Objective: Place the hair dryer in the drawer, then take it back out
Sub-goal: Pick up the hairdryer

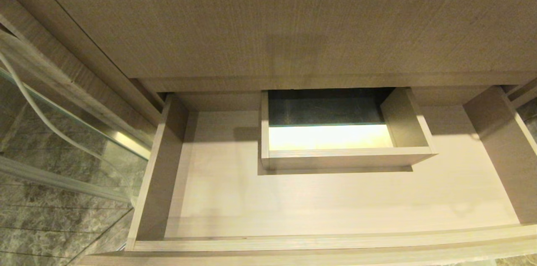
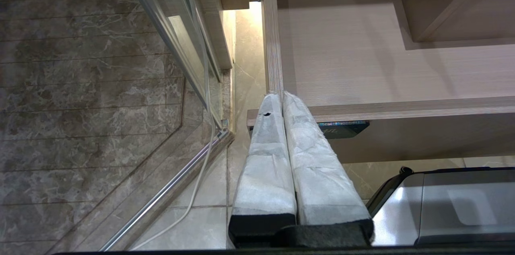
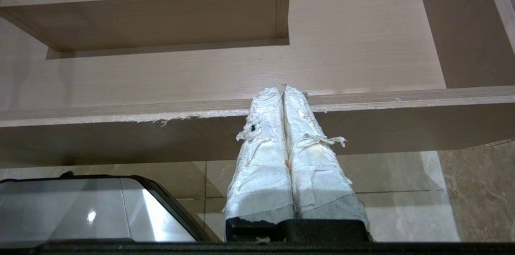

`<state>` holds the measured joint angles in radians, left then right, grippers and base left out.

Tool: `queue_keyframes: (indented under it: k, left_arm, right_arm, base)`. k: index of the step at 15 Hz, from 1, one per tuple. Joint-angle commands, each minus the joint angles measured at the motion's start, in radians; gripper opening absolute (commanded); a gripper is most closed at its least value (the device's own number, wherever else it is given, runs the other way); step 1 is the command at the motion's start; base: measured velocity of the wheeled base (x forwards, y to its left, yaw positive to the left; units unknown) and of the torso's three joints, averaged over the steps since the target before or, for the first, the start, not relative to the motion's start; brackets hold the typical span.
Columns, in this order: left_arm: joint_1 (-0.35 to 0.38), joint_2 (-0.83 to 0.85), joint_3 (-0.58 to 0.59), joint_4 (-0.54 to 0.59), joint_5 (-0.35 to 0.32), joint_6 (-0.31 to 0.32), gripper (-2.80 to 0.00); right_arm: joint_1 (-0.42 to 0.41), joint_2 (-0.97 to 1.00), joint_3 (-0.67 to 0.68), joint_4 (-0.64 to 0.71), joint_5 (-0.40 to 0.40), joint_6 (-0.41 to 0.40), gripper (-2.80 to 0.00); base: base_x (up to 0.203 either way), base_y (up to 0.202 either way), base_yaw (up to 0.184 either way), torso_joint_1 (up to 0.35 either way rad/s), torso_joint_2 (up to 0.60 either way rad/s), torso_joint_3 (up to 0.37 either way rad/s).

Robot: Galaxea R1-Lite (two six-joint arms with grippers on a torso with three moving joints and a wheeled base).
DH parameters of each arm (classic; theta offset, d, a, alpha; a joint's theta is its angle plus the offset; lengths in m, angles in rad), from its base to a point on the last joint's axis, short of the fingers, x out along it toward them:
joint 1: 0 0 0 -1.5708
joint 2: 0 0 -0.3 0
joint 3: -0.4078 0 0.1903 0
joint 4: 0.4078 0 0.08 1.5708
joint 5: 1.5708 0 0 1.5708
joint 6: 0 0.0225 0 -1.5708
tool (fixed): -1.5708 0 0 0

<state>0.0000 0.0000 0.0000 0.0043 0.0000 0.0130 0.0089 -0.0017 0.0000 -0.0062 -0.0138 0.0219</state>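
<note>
The light wood-grain drawer [image 1: 319,203] stands pulled out below the cabinet front, its floor bare around a boxed rectangular cutout [image 1: 344,159]. The hair dryer is out of view. My left gripper [image 2: 280,95] is shut and empty, its wrapped white fingers pressed together, just outside the drawer's [image 2: 382,66] front left corner by a small dark label [image 2: 344,128]. My right gripper [image 3: 284,88] is shut and empty too, in front of the drawer's [image 3: 362,66] front edge, near the middle. Neither arm shows in the head view.
A glass panel with a metal rail [image 1: 63,131] and a loose white cord [image 1: 37,110] stand to the left, over marble floor tiles [image 1: 37,224]. The robot's silver base [image 3: 72,210] lies below the drawer front. A tall wood-grain panel [image 1: 293,18] rises above the drawer.
</note>
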Motion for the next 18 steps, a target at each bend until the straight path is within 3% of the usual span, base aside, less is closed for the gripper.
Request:
queue_keyframes:
  k: [1, 9, 13, 18]
  left_arm:
    - [0.000, 0.000, 0.000, 0.000, 0.000, -0.001, -2.80]
    - [0.000, 0.000, 0.000, 0.000, 0.000, -0.002, -2.80]
    - [0.000, -0.001, 0.000, 0.000, 0.000, -0.001, -2.80]
    - [0.000, -0.002, 0.000, 0.000, 0.000, -0.004, -2.80]
  right_arm:
    - [0.000, 0.000, 0.001, 0.002, 0.002, -0.002, -2.80]
    - [0.000, 0.000, 0.000, 0.003, 0.000, -0.002, -2.80]
    - [0.000, 0.000, 0.000, 0.003, 0.000, -0.003, -2.80]
    - [0.000, 0.000, 0.000, 0.003, 0.001, -0.004, -2.80]
  base:
    - [0.000, 0.000, 0.000, 0.000, 0.00, 0.000]
    - [0.000, 0.000, 0.000, 0.002, -0.01, -0.003]
    - [0.000, 0.000, 0.000, 0.201, -0.09, -0.067]
    - [0.000, 0.000, 0.000, 0.218, -0.51, -0.197]
